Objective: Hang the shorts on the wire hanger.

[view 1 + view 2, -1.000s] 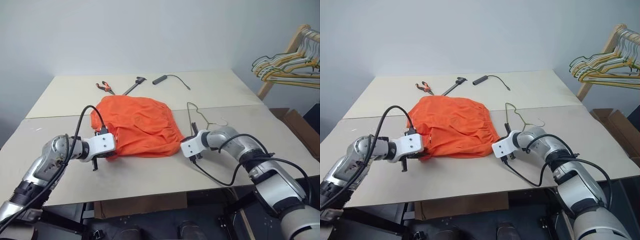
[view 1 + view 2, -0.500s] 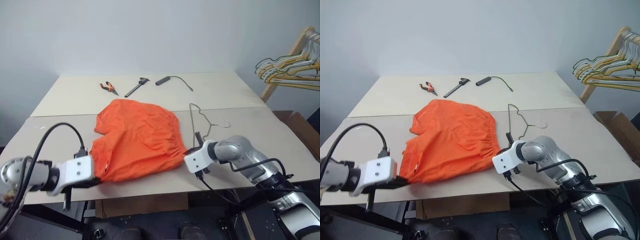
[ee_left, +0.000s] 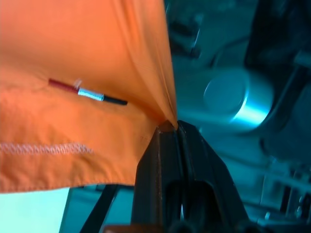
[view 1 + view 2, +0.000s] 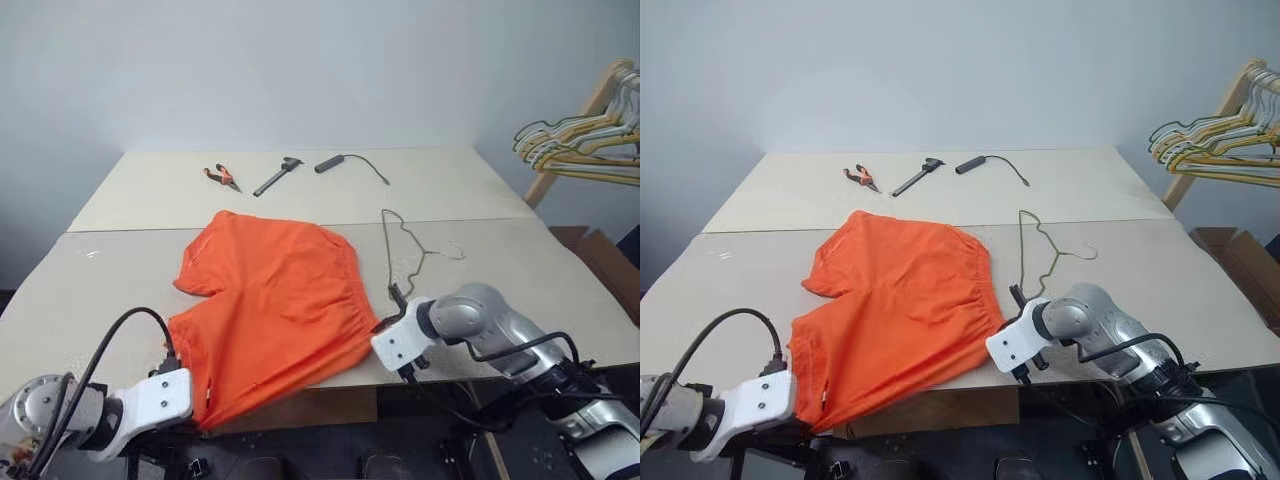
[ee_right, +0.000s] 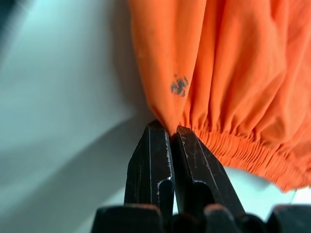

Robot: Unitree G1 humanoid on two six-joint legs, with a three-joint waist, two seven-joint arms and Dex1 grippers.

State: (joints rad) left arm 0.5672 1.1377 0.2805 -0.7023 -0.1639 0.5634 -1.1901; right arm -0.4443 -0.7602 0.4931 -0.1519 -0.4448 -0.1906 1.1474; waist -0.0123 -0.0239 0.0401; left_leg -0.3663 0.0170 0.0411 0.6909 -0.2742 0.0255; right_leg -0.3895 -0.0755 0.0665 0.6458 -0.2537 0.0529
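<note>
The bright orange shorts [image 4: 270,310] lie spread on the table [image 4: 520,270], with their near edge hanging over the table's front. My left gripper [image 3: 170,127] is shut on a corner of the fabric just past that front edge at the lower left [image 4: 190,405]. My right gripper [image 5: 170,128] is shut on the gathered waistband at the shorts' right corner [image 4: 380,325]. The wire hanger [image 4: 422,252] lies flat on the table just right of the shorts and beyond my right gripper, apart from the fabric.
Orange-handled pliers [image 4: 220,177], a black tool [image 4: 278,175] and a black cable with a cylindrical end [image 4: 335,161] lie at the table's far side. A wooden rack of bunched yellow and silver hangers [image 4: 580,145] stands at the right, above a cardboard box [image 4: 600,255].
Both grippers have drawn back toward the table's front edge, dragging the shorts with them. The fabric now lies flatter and wider, its near edge over the table front.
</note>
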